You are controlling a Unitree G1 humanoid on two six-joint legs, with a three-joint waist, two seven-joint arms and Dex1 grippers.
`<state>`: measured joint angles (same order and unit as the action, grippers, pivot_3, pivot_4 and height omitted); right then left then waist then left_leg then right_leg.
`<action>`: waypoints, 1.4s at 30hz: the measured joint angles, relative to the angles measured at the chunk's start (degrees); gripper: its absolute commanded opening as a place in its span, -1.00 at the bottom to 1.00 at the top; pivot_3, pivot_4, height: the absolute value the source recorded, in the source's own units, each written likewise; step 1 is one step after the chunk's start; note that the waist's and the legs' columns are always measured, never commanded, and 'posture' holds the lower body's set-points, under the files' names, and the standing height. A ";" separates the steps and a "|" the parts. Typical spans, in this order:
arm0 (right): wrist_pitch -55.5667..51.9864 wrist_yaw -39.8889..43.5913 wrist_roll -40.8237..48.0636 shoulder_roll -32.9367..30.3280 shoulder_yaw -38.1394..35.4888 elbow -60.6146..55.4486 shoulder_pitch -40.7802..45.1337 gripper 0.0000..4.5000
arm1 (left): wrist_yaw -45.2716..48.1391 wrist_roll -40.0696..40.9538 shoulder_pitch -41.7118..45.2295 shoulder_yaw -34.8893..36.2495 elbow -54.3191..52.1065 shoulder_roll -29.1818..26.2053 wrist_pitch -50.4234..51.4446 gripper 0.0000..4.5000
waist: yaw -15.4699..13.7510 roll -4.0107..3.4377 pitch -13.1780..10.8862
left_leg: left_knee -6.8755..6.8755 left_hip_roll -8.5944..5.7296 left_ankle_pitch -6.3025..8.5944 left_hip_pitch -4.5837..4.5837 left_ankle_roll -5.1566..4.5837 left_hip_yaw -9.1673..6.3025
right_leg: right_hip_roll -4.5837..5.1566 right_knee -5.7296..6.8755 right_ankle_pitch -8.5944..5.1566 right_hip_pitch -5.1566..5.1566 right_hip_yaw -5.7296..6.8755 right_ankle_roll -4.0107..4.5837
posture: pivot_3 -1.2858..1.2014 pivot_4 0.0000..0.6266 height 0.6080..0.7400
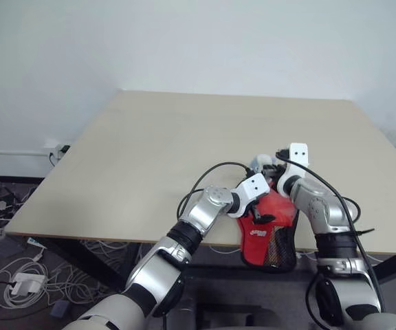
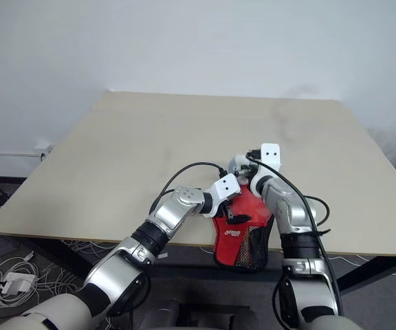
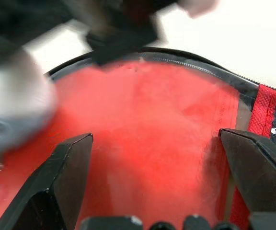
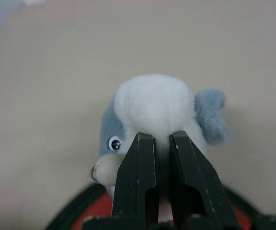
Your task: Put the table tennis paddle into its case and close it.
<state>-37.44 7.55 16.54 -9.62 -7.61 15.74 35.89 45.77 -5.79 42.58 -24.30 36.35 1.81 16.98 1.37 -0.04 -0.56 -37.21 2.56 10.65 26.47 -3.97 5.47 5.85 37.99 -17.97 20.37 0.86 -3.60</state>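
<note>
I see the red case (image 1: 267, 230) lying at the near edge of the table (image 1: 150, 144). Its black mesh end hangs a little over the edge toward me. The round red part rests on the table top.

My left gripper (image 3: 152, 187) sits just above the red face, and its two black fingers stand wide apart with nothing between them. I think it is there to keep the case from sliding.

A bit further out, my right gripper (image 4: 163, 158) is pinched tight. Right at its tips is a small plush whale (image 4: 159, 120), white and grey-blue. It sits at the far rim of the case. It looks like a charm on the zip, but I cannot tell if my fingers have hold of it or its cord.

I cannot see the paddle, so I guess it is inside. How far the zip has gone round is hidden from me, so the closing may still be left to do.
</note>
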 measured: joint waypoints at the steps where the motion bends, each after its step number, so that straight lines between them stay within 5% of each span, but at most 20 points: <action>1: 1.25 -1.06 -0.75 -0.09 -0.46 2.32 1.58 -0.99 | -0.04 -0.03 -0.05 -0.11 -0.12 -0.03 0.00 1.00 | 0.00 0.00 0.00 | -0.01 0.00 0.00 0.00 0.00 0.01 | 0.00 0.00 0.00 0.00 0.01 0.00 | 0.03 -1.00 0.61; 8: 3.63 -1.33 -1.59 -3.55 -0.76 7.42 3.45 -0.99 | -0.12 -0.06 -0.09 -0.24 -0.24 -0.03 0.53 1.00 | -0.05 -0.01 0.00 | -0.01 -0.02 0.00 0.02 0.00 0.04 | 0.01 -0.01 0.00 -0.02 0.02 0.00 | 0.03 -1.00 0.61; 21: -6.67 7.88 1.37 -18.79 -4.29 -2.21 -6.19 -0.99 | -0.04 0.00 0.74 -0.03 1.10 0.48 0.83 1.00 | -0.28 -0.04 0.00 | -0.04 -0.01 0.19 0.01 -0.32 -0.09 | 0.07 -0.04 0.00 -0.03 -0.04 0.01 | 0.03 -1.00 0.61; 34: -17.31 24.69 6.60 -37.46 -4.87 -24.74 -25.39 -0.99 | 0.12 0.21 2.19 0.44 4.08 1.52 0.06 1.00 | -1.42 -0.05 0.01 | -0.24 -0.01 0.39 0.02 -0.58 -0.26 | 0.11 -0.15 -0.01 -0.09 -0.06 0.01 | 0.03 -1.00 0.61; 42: -15.74 33.86 7.36 -45.67 -7.19 -29.21 -37.04 -0.99 | 0.13 0.23 3.04 0.81 6.09 1.91 -0.89 1.00 | -1.76 -0.02 -0.01 | -0.47 0.00 0.52 0.02 -0.65 -0.30 | 0.12 -0.17 -0.01 -0.18 -0.05 0.02 | 0.03 -1.00 0.61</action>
<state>-53.18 41.41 23.90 -55.28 -14.81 -13.47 -1.15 45.89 -5.56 45.62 -23.50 42.44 3.73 16.09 -0.40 -0.05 -0.57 -37.68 2.56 11.16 26.50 -4.62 5.17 5.97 37.82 -17.99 20.19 0.81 -3.58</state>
